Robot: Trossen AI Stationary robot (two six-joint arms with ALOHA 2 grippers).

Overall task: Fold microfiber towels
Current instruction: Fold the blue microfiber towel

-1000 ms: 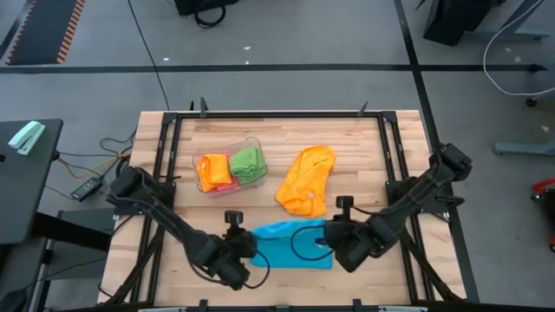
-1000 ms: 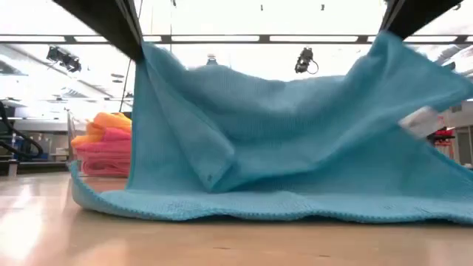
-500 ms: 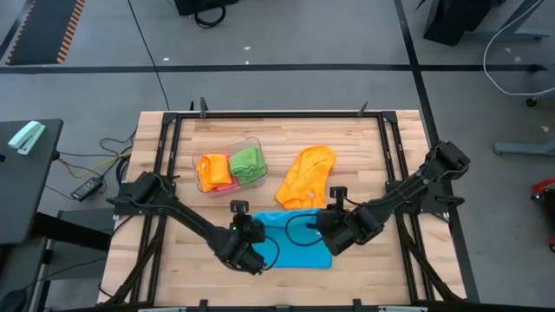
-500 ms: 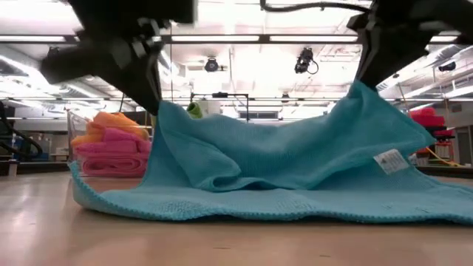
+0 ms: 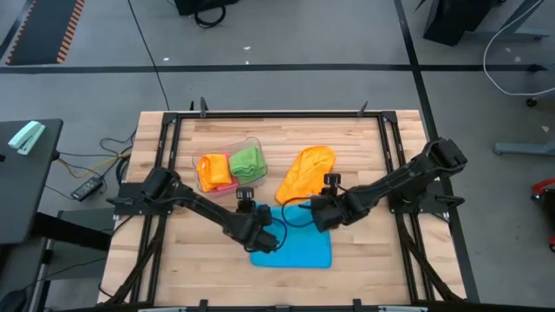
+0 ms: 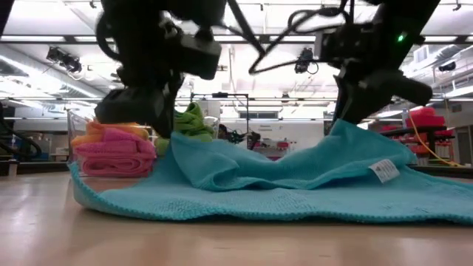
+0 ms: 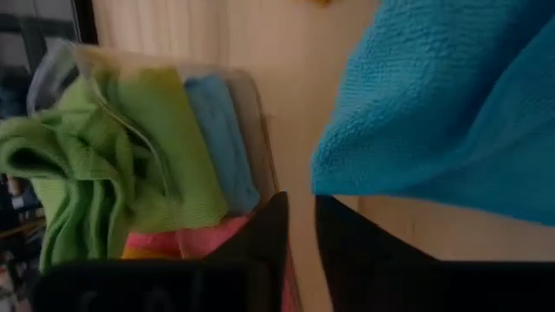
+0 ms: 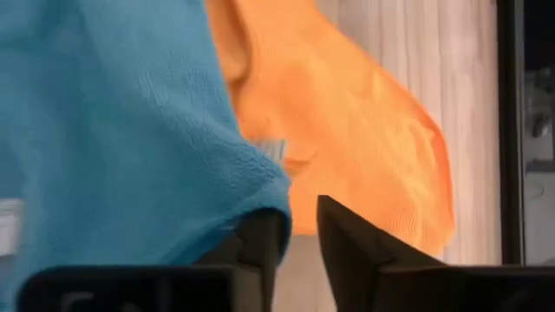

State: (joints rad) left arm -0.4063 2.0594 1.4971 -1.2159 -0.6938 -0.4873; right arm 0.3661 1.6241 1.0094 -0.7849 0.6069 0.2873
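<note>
Two tools meet over one blue towel (image 5: pixel 293 247) near the front edge of the bench (image 5: pixel 364 156). The towel's near half lies flat; its far half is humped, judged to be still being spread out flat before the first fold. A white tag (image 6: pixel 384 171) shows on the humped half at its right end. The left tool (image 5: pixel 260 236) stands at the far edge's left corner, the right tool (image 5: pixel 319 213) at its right corner, so that both corners land together. Each wrist view shows a narrow gap between the fingers with the blue edge just past the tips, not pinched; the corners look freshly let go. Just beyond the blue towel lies an orange towel (image 5: pixel 306 178), crumpled and unfolded, probably next in turn. Farther left stands a clear tub (image 5: pixel 227 166) holding folded towels, orange, pink and green above a blue one, apparently the store for finished pieces.
</note>
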